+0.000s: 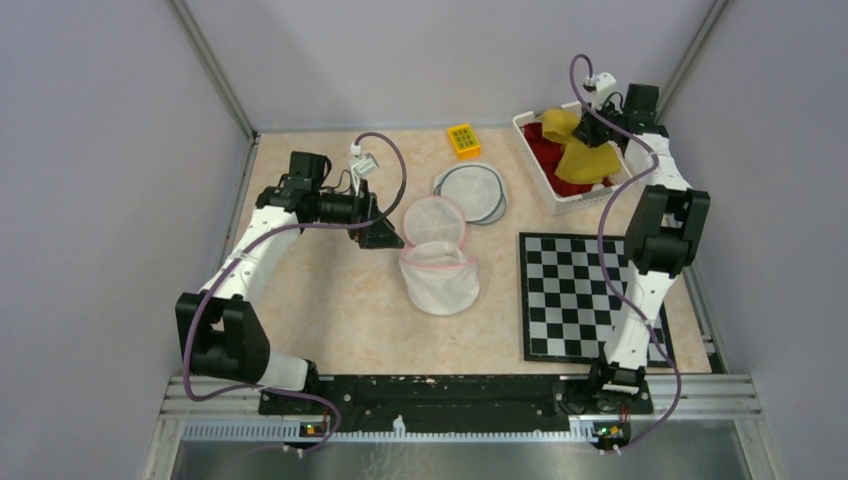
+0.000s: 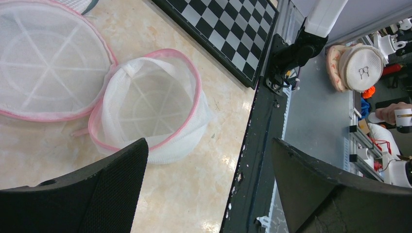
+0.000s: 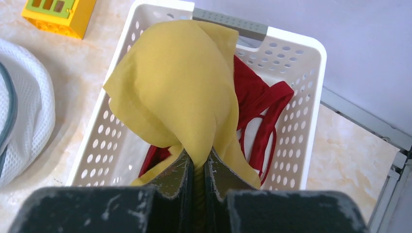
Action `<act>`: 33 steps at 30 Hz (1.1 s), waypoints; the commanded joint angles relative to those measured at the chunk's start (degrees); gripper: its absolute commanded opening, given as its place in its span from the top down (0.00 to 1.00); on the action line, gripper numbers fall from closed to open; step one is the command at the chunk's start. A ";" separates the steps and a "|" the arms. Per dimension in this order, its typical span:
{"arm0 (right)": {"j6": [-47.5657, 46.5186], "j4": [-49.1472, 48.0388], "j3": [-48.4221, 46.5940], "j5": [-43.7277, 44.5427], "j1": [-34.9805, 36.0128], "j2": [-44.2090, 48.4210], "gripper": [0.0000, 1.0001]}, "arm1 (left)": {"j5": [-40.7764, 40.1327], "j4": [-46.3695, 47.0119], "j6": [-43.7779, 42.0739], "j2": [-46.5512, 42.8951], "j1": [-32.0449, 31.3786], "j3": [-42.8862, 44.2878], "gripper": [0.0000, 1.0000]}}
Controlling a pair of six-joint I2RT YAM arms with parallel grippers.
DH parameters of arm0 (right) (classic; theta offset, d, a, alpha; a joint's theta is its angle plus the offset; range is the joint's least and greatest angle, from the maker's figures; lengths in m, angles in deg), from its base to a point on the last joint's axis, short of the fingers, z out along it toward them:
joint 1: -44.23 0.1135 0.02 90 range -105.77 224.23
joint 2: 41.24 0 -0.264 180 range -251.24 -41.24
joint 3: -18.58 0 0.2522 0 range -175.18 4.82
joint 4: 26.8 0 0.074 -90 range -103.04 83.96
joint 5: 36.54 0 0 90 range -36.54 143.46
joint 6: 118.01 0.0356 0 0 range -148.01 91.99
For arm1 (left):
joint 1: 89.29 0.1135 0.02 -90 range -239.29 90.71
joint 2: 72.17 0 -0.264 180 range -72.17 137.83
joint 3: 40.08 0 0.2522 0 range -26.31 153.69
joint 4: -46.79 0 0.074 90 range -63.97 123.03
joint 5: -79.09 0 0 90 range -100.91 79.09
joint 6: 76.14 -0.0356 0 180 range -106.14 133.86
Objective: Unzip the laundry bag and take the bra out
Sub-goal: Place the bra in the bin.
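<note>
The white mesh laundry bag [image 1: 438,272] with pink trim lies open at the table's middle, its round lid [image 1: 434,220] flipped back. In the left wrist view the bag [image 2: 145,111] looks empty. My left gripper [image 1: 385,237] is open and empty, just left of the bag [image 2: 209,189]. My right gripper [image 1: 597,128] is shut on a yellow bra [image 3: 180,92] and holds it over the white perforated basket [image 3: 311,121], where a red bra [image 3: 257,102] lies. The yellow bra [image 1: 585,150] also shows in the top view.
A second mesh bag with grey trim [image 1: 472,190] lies behind the open one. A yellow toy block [image 1: 463,140] sits at the back. A black-and-white chessboard [image 1: 585,295] covers the right front. The white basket [image 1: 535,170] stands at the back right corner.
</note>
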 commanded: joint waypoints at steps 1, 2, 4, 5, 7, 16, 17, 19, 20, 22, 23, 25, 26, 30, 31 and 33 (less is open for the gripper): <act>5.86 -12.33 1.42 -2.30 0.34 0.03 0.99 | 1.03 0.06 -1.74 0.28 0.38 -0.07 0.01; 6.52 -14.06 1.96 -2.43 0.34 -0.30 0.99 | 0.96 0.00 -1.79 0.33 0.38 -0.27 0.01; 7.12 -17.43 3.12 -3.21 0.26 -0.98 0.95 | 0.75 -0.15 -2.08 0.47 0.47 -0.45 0.01; 7.39 -18.55 3.54 -3.47 0.25 -1.50 0.87 | 0.67 -0.28 -2.21 0.53 0.47 -0.51 0.01; 7.45 -17.11 1.90 -2.90 0.40 -3.37 0.60 | 0.49 -0.28 -2.32 0.70 0.56 -0.50 0.01; 2.74 -5.61 -1.89 -2.36 -1.50 -1.75 0.39 | -0.29 -0.27 -2.75 0.77 0.82 0.81 0.01; 2.62 -5.65 -1.03 -2.73 -1.64 -0.66 0.39 | -0.44 -0.12 -2.91 0.68 0.82 1.00 0.01; 3.43 -6.94 1.39 -2.96 -1.63 1.58 0.39 | -0.50 0.04 -2.88 0.50 0.82 1.18 0.01; 4.15 -7.07 2.00 -3.36 -1.60 2.21 0.38 | -0.49 0.16 -2.94 0.41 0.82 1.16 0.01; 5.94 -5.68 1.48 -4.84 -1.59 2.50 0.37 | -0.78 0.03 -3.17 0.14 0.82 1.04 0.01; 6.74 -4.47 0.50 -5.73 -1.55 2.39 0.36 | -1.06 -0.21 -3.46 -0.13 0.82 1.03 0.01; 9.25 -3.02 -1.11 -7.74 -1.95 2.14 0.34 | -1.57 -0.70 -4.24 -0.65 0.82 0.68 0.01; 10.92 -2.99 -1.79 -9.27 -2.28 2.10 0.33 | -1.82 -0.60 -4.63 -0.99 0.82 0.39 0.01; 16.61 -0.07 -6.60 -13.26 -2.83 1.14 0.30 | -2.78 0.69 -6.04 -1.80 0.67 -0.58 0.01; 17.11 0.60 -7.51 -13.43 -2.78 1.44 0.29 | -3.28 0.37 -7.06 -1.84 0.53 -0.48 0.01; 17.78 0.92 -7.59 -13.39 -2.58 3.17 0.29 | -4.68 -0.99 -9.40 -1.84 0.28 -0.24 0.01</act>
